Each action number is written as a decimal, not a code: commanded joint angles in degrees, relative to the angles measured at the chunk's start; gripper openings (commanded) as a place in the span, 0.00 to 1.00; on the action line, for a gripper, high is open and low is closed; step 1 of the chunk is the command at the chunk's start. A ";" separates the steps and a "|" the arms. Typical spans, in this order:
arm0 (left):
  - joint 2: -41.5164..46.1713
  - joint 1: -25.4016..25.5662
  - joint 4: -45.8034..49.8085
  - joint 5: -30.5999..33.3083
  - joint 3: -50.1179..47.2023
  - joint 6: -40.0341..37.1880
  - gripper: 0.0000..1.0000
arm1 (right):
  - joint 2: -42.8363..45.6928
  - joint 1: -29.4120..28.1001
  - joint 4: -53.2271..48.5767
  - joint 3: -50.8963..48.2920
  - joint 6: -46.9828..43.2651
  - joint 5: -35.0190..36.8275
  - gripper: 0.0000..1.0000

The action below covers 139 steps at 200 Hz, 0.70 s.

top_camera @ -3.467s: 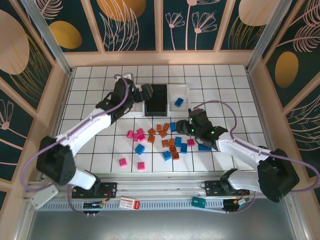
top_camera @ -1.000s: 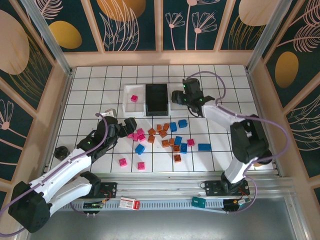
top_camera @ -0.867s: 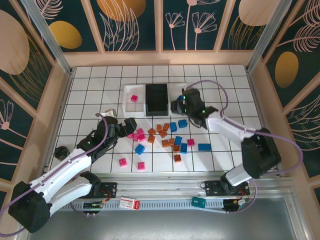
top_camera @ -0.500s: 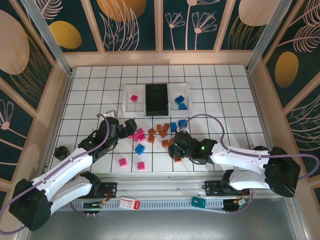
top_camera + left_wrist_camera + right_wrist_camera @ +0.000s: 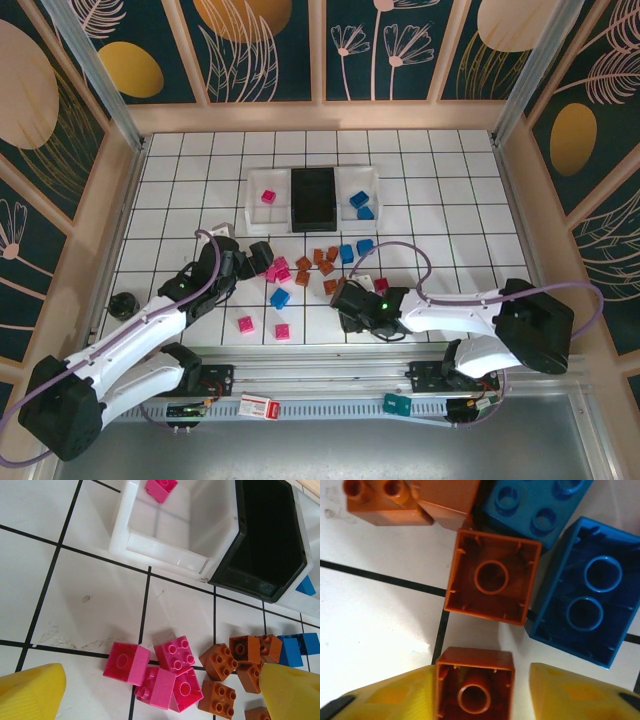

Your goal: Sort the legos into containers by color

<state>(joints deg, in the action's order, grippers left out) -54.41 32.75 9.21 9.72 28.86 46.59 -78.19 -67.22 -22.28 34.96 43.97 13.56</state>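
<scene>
Legos (image 5: 324,266) on white-tiled tbl (image 5: 450,190), floral walls (image 5: 260,50)

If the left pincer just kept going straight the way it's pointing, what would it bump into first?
Most likely the cluster of pink bricks, lying just ahead between the left pincer's open yellow fingers. Its height is hard to judge; if it clears them, the white tray comes next.

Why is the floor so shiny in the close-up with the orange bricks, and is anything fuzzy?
Right wrist view: glare whitens the tile, and the nearest orange brick looks soft. Left wrist view: the yellow fingers are blurry, the pink bricks sharp. Top external view: even light.
</scene>
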 commanded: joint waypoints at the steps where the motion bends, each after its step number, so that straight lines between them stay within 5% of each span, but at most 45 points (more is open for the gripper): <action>1: 1.14 0.12 0.20 1.01 -0.99 -0.04 0.99 | -0.75 0.25 1.16 0.37 0.11 0.80 0.42; 39: 1.06 0.03 0.36 1.01 -1.02 -0.08 0.99 | 2.72 0.16 1.58 1.09 -1.33 -0.34 0.26; 82: 1.19 0.07 0.80 1.31 -0.65 0.05 0.99 | 7.26 4.15 2.61 9.98 -11.09 -1.12 0.23; 139: 1.15 0.10 1.45 -0.10 -0.37 0.80 0.99 | -14.10 20.34 12.92 32.95 -25.48 -6.16 0.22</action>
<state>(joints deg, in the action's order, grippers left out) -54.00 32.75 9.26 9.85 28.38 46.63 -82.37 -51.53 -14.00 60.12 26.20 9.15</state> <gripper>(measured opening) 0.988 0.311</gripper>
